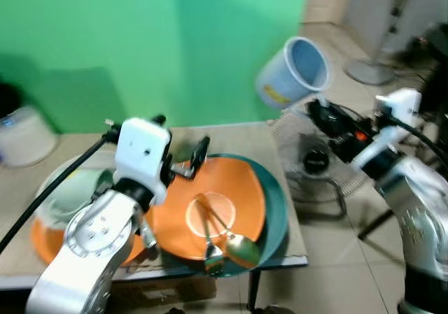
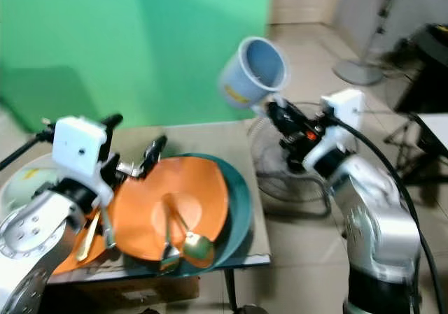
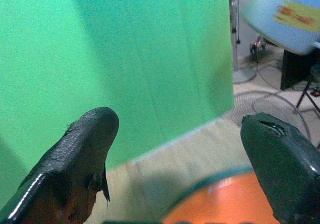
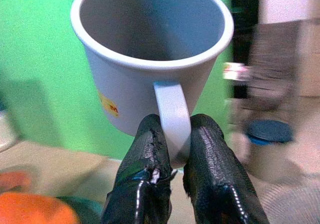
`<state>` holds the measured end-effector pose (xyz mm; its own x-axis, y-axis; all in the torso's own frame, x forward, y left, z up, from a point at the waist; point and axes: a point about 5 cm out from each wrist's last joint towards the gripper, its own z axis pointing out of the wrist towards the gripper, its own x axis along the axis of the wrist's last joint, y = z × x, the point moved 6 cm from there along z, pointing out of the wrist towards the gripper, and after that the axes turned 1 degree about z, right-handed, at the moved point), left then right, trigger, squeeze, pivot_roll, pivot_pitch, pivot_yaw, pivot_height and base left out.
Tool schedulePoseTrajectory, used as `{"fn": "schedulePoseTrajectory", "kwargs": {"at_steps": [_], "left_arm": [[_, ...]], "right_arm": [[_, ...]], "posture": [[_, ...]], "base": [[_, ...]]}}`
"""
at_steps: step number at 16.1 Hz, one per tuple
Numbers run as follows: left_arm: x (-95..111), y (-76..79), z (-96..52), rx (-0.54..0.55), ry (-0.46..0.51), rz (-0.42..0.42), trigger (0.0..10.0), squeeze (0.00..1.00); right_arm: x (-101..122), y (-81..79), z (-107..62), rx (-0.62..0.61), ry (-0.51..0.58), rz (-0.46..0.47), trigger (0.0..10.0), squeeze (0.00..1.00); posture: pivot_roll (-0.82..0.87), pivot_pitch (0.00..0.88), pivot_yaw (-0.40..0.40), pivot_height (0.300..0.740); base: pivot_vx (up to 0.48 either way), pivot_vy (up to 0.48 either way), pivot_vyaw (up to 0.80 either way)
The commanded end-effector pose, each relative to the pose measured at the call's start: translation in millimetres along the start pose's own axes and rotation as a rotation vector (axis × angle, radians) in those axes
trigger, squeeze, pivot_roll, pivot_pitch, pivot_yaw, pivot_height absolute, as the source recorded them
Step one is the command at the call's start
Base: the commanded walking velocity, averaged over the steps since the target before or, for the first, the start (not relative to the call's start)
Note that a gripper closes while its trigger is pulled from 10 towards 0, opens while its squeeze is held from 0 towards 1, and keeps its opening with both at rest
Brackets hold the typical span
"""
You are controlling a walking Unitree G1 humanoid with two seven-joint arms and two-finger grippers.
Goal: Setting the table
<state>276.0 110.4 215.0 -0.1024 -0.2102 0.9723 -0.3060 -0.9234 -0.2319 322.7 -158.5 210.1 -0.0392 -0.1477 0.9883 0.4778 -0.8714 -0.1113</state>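
The right end effector (image 4: 172, 184) has its 2 fingers clamped on the handle of a pale blue mug (image 1: 294, 71), held in the air beyond the bench (image 1: 231, 136) at 2 o'clock. The left end effector (image 1: 183, 161), fingers apart, hovers over the orange plate (image 1: 231, 188) at 11 o'clock, where a spoon (image 1: 238, 244) lies.

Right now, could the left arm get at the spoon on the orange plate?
Probably yes. The left gripper hangs open over the orange plate, nothing lies between it and the spoon, and the right gripper holds the mug well aside.
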Motion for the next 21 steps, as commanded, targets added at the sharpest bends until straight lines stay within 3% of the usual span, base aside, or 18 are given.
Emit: {"fn": "schedulePoseTrajectory", "kwargs": {"at_steps": [1,4,7,11,21], "left_arm": [[1,-3.3,0.5,0.036,0.003,0.018,10.0,0.0],[0,-19.8,-7.7,0.156,-0.012,-0.01,10.0,0.0],[4,-30.5,-9.4,0.214,-0.007,0.022,10.0,0.0],[10,-32.5,-6.3,0.218,0.015,0.043,10.0,0.0],[31,-34.7,-2.7,0.203,0.068,0.042,10.0,0.0]], "right_arm": [[9,-3.5,-4.2,-0.019,0.024,0.005,10.0,0.0],[4,-3.6,-11.4,-0.137,0.013,0.032,10.0,0.0],[1,-5.9,-9.9,-0.202,0.018,0.07,10.0,0.0],[-3,-7.1,-8.2,-0.22,0.006,0.099,10.0,0.0],[-3,-13.0,-7.3,-0.227,-0.002,0.116,10.0,0.0]], "posture": [[-0.06,0.0,0.06,0.74],[-0.05,0.0,0.041,0.74],[-0.04,0.0,0.032,0.74],[-0.04,0.0,0.03,0.74],[-0.04,0.0,0.04,0.74]], "base": [[0.0,0.0,-0.76],[0.0,0.0,-0.76],[0.0,0.0,-0.76],[0.0,0.0,-0.77],[0.0,-0.276,-0.78]]}}
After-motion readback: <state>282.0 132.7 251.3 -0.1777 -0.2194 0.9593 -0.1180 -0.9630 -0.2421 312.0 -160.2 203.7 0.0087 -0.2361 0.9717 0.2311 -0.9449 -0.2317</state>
